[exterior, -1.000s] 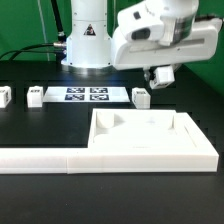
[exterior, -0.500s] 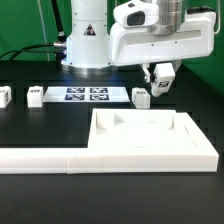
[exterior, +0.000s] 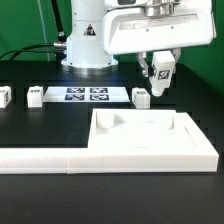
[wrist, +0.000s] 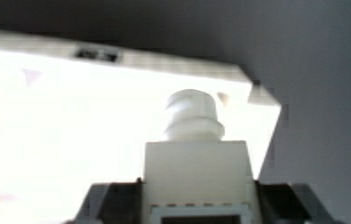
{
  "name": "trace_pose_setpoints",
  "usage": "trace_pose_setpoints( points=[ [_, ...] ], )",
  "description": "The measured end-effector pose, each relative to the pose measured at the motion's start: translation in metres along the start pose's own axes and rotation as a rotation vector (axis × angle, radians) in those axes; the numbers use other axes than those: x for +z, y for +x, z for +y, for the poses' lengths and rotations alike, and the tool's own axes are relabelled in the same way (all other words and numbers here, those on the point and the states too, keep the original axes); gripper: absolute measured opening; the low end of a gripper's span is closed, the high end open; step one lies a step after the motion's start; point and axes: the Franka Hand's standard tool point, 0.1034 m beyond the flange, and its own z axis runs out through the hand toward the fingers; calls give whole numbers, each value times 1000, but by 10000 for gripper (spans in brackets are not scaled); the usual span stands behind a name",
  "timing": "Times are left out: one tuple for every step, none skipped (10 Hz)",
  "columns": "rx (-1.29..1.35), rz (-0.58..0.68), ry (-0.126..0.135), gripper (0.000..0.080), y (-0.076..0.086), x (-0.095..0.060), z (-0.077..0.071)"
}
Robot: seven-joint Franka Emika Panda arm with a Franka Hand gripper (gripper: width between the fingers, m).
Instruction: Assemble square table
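Observation:
My gripper (exterior: 160, 74) is shut on a small white leg (exterior: 160, 70) with a black-and-white tag and holds it in the air, behind and above the far right of the white tray-like tabletop (exterior: 140, 128). In the wrist view the leg (wrist: 198, 150) stands between my dark fingers (wrist: 119, 202), its rounded screw end pointing at the tabletop (wrist: 65, 90), which carries a tag near its edge. Three more tagged legs lie on the black table: one (exterior: 141, 97) just behind the tabletop, and two at the exterior view's left (exterior: 35, 97) (exterior: 5, 95).
The long white barrier (exterior: 60, 158) runs along the front of the table, against the tabletop. The marker board (exterior: 85, 95) lies flat at the back in front of the robot base (exterior: 88, 45). A green wall stands behind.
The arm's wrist has turned. The held leg has risen slightly and stays in my grip. The loose legs and tabletop have not moved.

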Motion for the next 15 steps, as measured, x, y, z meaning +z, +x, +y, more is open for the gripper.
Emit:
trace_pose_setpoints(
  points=[
    [-2, 54, -4, 290, -4, 1, 1],
    [-2, 56, -5, 290, -6, 2, 2],
    [-8, 59, -5, 290, -3, 2, 2],
    [-24, 70, -5, 290, 6, 2, 4],
    [-41, 85, -5, 290, 19, 6, 6],
    [-42, 94, -2, 290, 29, 10, 5],
    [-51, 105, 0, 290, 37, 14, 5],
    [-85, 127, -5, 290, 46, 20, 10],
    [-117, 142, -10, 290, 52, 27, 16],
    [-114, 139, -9, 290, 52, 28, 16],
    [-115, 139, -9, 290, 52, 28, 15],
    [-115, 139, -9, 290, 51, 28, 16],
    [-115, 138, -9, 290, 51, 29, 16],
    [-121, 132, -7, 290, 54, 30, 16],
    [-124, 131, -3, 290, 67, 31, 16]
  ],
)
